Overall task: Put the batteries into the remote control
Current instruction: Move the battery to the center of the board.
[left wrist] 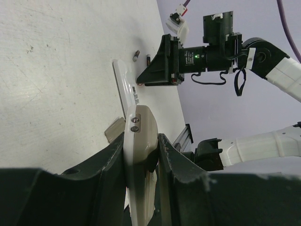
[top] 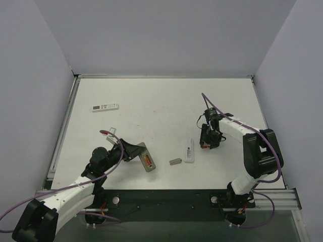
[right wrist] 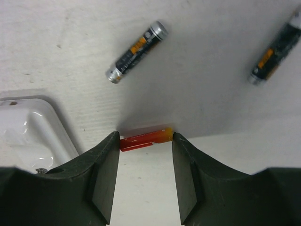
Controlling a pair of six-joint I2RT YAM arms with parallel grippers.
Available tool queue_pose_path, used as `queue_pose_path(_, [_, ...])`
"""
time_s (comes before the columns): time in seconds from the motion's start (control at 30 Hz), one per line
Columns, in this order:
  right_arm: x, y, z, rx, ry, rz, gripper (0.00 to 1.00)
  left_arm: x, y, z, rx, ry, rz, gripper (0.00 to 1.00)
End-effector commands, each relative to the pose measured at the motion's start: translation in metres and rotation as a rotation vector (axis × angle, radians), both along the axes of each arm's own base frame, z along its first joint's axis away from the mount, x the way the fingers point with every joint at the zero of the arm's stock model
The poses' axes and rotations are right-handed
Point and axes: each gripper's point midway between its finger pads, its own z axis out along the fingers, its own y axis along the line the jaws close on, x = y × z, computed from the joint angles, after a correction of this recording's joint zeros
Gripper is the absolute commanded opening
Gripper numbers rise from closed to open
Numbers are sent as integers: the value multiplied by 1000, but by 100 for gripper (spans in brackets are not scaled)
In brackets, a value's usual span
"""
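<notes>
Orange-and-black print on two loose batteries (right wrist: 136,52) is too blurred to read. The right claw (top: 206,146) points down at the bench (top: 151,101), just right of the white remote control (top: 189,149). Its jaws stand apart around a red-orange battery (right wrist: 146,139); whether they pinch it cannot be told. At near left, the left claw (left wrist: 141,139) is clamped on the grey-beige remote control (left wrist: 141,120).

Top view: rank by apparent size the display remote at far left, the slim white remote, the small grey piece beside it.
1. display remote, a little longer
2. slim white remote, near-alike, so that order is unsure
3. small grey piece, clearly smallest
</notes>
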Motion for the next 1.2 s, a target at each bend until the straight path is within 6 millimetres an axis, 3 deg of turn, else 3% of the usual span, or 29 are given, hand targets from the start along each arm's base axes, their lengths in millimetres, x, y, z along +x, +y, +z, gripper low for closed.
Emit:
queue_pose_path(0.0, [-29,-2,0,-63,45,-207,20,1,0,18,-45,-45,2,0])
queue_pose_path(0.07, [-31,-14,-1,-156,31,-218,23,1,1,17,-47,-39,7,0])
queue_pose_path(0.2, [-42,-13,-8,-201,80,-226,26,0,1,18,-56,-32,6,0])
queue_pose_path(0.3, [-42,-9,-12,-201,103,-223,34,-1,1,18,-60,-30,5,0])
queue_pose_path(0.37, [-41,-7,-12,-200,113,-207,45,-1,1,21,-68,-35,5,0])
queue_pose_path(0.5, [-35,1,1,-192,97,-112,64,-3,2,22,-71,-35,3,0])
queue_pose_path(0.53, [-27,5,13,-186,58,-91,72,-3,2,22,-72,-37,3,0])
queue_pose_path(0.63, [-17,19,43,-148,-20,32,83,-4,4,23,-74,-39,11,0])
queue_pose_path(0.83, [-4,15,86,-146,-148,271,84,-6,6,29,-77,-63,9,0])
queue_pose_path(0.97, [-7,4,86,-208,-146,571,84,-8,5,32,-80,-80,2,0])
queue_pose_path(1.03, [-10,2,83,-215,-135,736,79,-8,6,32,-80,-83,0,0])
queue_pose_path(1.17, [-10,-1,74,-225,-98,894,71,-11,5,35,-82,-100,-14,0])
